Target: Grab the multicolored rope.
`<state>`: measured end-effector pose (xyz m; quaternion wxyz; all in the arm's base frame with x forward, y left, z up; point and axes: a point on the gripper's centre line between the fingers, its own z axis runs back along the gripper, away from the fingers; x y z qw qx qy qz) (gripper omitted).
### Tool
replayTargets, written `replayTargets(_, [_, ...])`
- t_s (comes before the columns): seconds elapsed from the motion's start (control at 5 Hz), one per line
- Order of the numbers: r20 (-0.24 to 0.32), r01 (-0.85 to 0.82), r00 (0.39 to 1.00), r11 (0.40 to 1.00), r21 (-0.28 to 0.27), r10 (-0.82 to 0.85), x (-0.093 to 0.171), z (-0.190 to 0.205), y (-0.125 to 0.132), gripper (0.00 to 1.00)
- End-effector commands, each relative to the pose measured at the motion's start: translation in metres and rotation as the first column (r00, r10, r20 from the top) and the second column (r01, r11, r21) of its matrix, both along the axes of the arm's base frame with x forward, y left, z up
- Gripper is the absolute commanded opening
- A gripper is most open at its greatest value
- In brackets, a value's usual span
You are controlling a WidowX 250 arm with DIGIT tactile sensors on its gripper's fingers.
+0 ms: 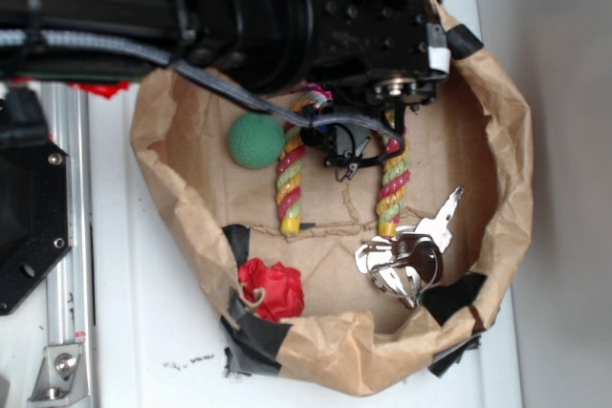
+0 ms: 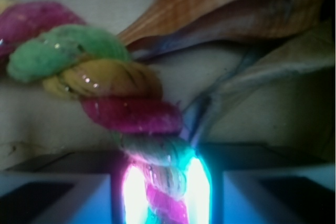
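The arm [image 1: 258, 7] is matte black, built of blocky housings and a ribbed round section, with small screw heads dotted over the wrist block. At three o'clock on that block sits a white label beside a shiny round metal fitting. A grey braided cable [image 1: 115, 45] runs along the underside, and thinner black wires loop down at six o'clock. In the wrist view, two pale flat finger pads [image 2: 52, 192] glow bluish.

Multicolored rope [image 1: 291, 182]: fuzzy twisted fibre. Paper bag [image 1: 497, 131]: creased matt brown paper. Keys [image 1: 409, 253]: shiny metal. Green ball [image 1: 254, 139]: matt, dimpled.
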<state>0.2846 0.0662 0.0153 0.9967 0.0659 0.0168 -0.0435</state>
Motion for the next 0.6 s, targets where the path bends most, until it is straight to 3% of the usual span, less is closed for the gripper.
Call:
replayTargets(0.0, [0.033,-0.145,0.989,0.989,0.031,0.144,0.003,0.045,-0.001,0.00])
replayTargets(0.2, [0.095,-0.117,0.988,0.993,-0.032,0.119,-0.017,0.095,-0.017,0.00])
replayTargets(0.4, [0.169,-0.052,0.984,0.997,-0.058,0.061,-0.032,0.144,-0.038,0.00])
